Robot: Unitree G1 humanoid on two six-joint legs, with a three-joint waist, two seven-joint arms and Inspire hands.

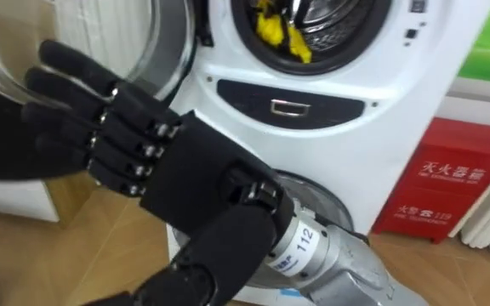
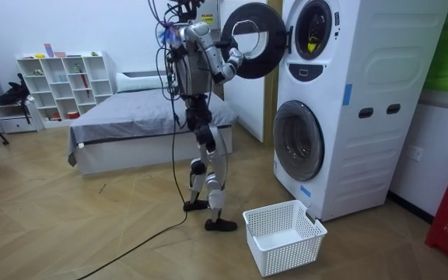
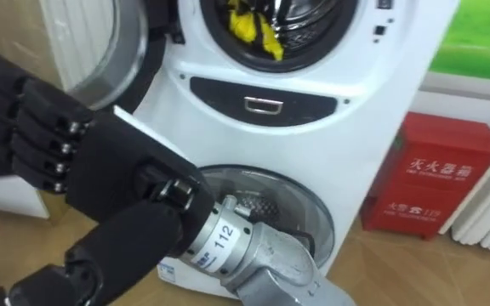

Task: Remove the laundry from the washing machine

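A wood-floored bedroom is shown, with a stacked white washing machine (image 2: 364, 93) and a white basket (image 2: 282, 233) set on the floor before it. The yellow clothes (image 1: 279, 30) are seen lying inside the upper drum, whose round door (image 2: 247, 39) is swung open; the right hand (image 1: 134, 127) is raised beside that door, outside the drum, fingers extended and holding nothing. No garment is judged removed yet: the reach into the drum, the grasp and the withdrawal are left to be done.
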